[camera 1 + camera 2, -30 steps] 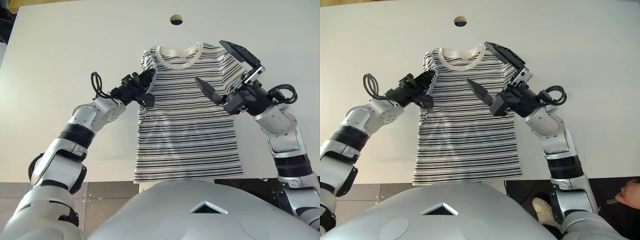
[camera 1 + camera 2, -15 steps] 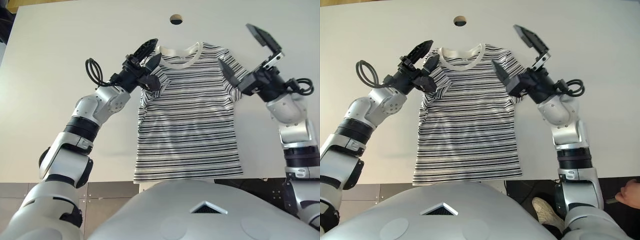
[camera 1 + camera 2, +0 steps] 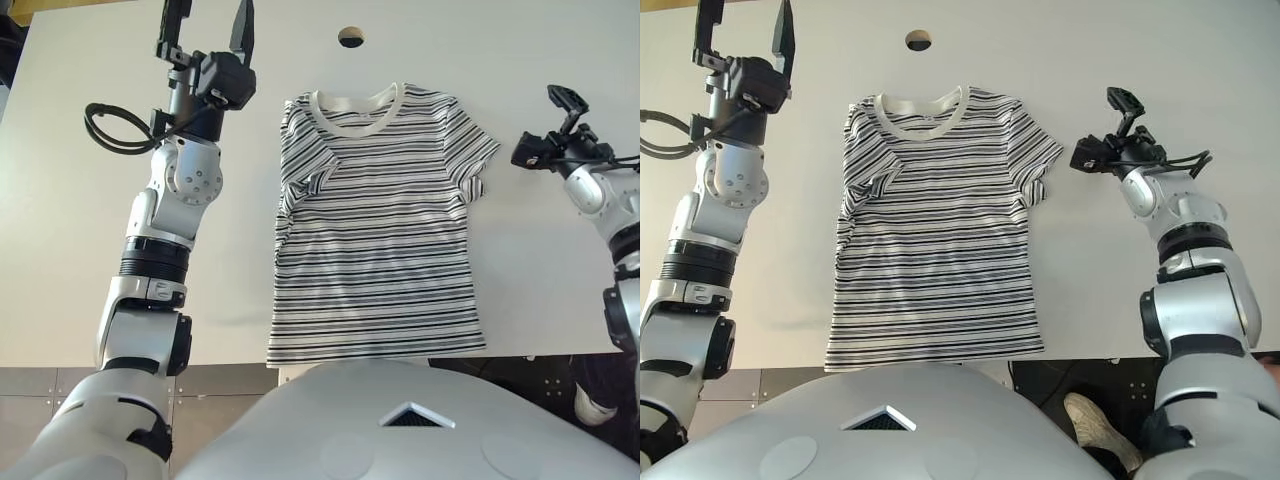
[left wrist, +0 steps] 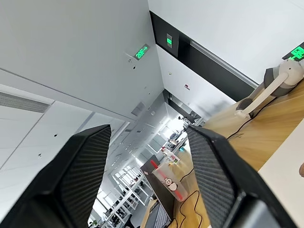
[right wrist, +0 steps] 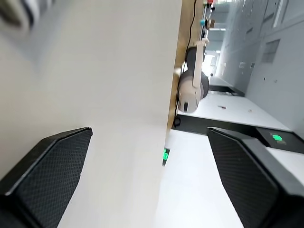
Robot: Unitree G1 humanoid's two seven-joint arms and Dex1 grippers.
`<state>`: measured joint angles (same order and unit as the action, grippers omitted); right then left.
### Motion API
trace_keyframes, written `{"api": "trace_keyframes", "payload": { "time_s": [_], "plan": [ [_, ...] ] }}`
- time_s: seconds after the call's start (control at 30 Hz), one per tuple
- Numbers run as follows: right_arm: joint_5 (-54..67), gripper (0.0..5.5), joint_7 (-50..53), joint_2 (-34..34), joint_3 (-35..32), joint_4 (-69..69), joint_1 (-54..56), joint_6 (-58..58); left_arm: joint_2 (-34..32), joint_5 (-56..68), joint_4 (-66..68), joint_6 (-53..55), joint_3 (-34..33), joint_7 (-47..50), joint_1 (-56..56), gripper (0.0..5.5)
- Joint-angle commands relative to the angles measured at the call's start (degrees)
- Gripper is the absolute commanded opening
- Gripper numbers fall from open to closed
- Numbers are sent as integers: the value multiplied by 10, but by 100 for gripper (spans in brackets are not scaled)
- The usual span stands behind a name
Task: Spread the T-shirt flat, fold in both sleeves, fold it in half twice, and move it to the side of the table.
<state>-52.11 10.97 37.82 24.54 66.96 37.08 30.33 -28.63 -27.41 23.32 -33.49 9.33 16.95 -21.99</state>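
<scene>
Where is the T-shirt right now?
Left eye view: the T-shirt lies on the table's middle, collar toward the round hole, between the left gripper and right gripper.

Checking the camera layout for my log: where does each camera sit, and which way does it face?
Left eye view: on the head, looking down at the striped T-shirt on the table; left gripper and right gripper show.
Right eye view: same head; shares that whole scene.
Left wrist view: looks up into the room, between its open fingers.
Right wrist view: looks along the table, between its open fingers.
</scene>
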Motion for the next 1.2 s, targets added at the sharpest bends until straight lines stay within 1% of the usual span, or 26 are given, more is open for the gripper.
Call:
{"api": "trace_keyframes", "payload": {
  "time_s": [0.03,0.17,0.3,0.4,0.6,0.77,0.93,1.07,1.13,1.2],
  "plan": [
    [-10,447,-16,-16,43,38,3,18,9,-16,7,6,-1,3,4,293],
    [-3,447,-46,2,74,13,-4,84,16,-23,10,4,2,-1,6,293],
    [21,447,-95,22,85,-33,-14,129,25,-31,21,1,5,4,6,293],
    [30,447,-108,25,88,-47,-23,135,30,-35,22,1,5,4,4,293],
    [36,447,-105,22,97,-43,-25,116,36,-42,28,-1,2,5,4,293],
    [38,351,-103,23,106,-35,-25,108,37,-43,32,-3,2,4,5,297],
    [38,267,-101,13,114,-26,-28,107,38,-51,40,-5,5,7,0,297],
    [41,167,-100,8,118,-23,-26,103,37,-54,38,-6,5,5,1,297],
    [42,140,-99,8,119,-21,-27,102,37,-54,34,-6,5,3,2,297],
    [42,101,-99,9,121,-20,-27,102,37,-56,30,-5,7,0,5,297]
  ]
}}
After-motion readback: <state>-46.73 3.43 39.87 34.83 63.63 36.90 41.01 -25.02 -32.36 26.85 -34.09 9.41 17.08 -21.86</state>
